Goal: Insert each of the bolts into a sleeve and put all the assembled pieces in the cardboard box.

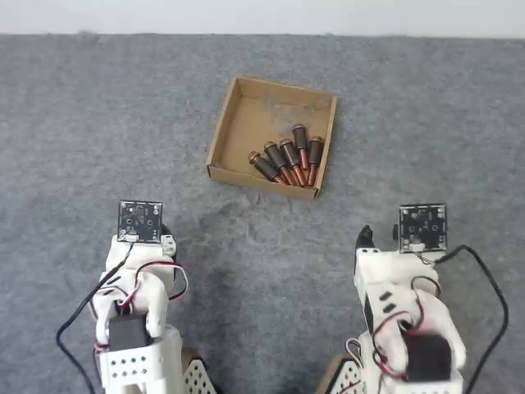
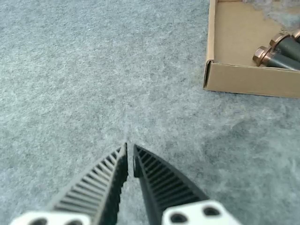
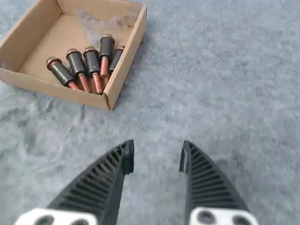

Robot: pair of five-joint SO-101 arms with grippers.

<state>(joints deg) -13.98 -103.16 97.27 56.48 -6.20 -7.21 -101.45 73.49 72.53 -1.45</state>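
My left tool (image 2: 130,149) is clenched tip to tip, my right tool (image 3: 157,157) released. Grey worktop (image 1: 262,263) stretches from both to the box (image 1: 258,115); five sleeved bolts (image 1: 287,162) lie against its near wall, by one corner.

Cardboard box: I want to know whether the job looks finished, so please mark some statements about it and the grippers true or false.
1. Five assembled pieces lie in the box. True.
2. The assembled pieces lie toward the box's corner nearest the right gripper. True.
3. The left gripper is wide open. False: it is shut, fingertips almost touching.
4. The right gripper holds a bolt. False: it is open and holds nothing.
5. The box lies tipped on its side. False: it sits flat, open side up.
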